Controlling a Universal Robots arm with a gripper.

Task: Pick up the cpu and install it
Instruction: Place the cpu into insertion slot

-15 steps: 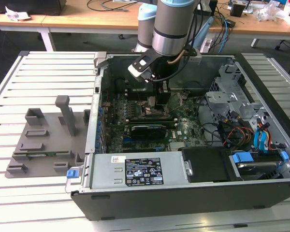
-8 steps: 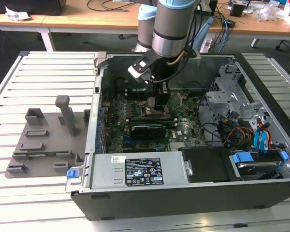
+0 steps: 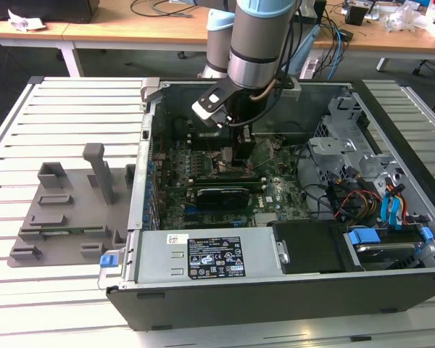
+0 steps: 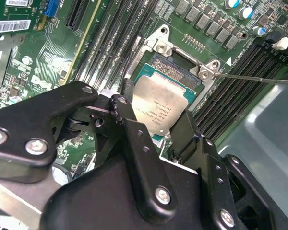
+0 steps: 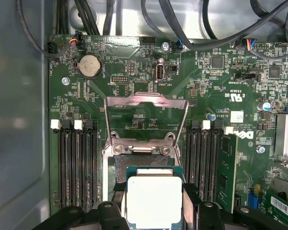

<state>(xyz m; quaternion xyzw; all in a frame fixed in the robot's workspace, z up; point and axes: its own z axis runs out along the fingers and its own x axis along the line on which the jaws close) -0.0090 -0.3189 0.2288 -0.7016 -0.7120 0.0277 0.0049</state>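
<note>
Closest in the exterior view is the dark outer wall of the open computer case, with the labelled power supply just behind it. On the slatted table, toward the exterior view's left and beside the case, lies the grey holder tray. The arm reaches down into the case, and the gripper hangs low over the green motherboard near its middle. In the second wrist view the gripper's black linkage is closest. Beyond it, two dark fingers pinch the cpu by opposite edges, its silver top facing up. The chip sits over the socket, whose metal frame shows past its far edge, with rows of memory slots on either side. In the first wrist view the cpu is again clamped between the fingers, covering the near part of the socket. The load plate stands swung open beyond it, and a coin battery lies farther off on the board. Whether the chip rests in the socket or hangs just above it cannot be told.
</note>
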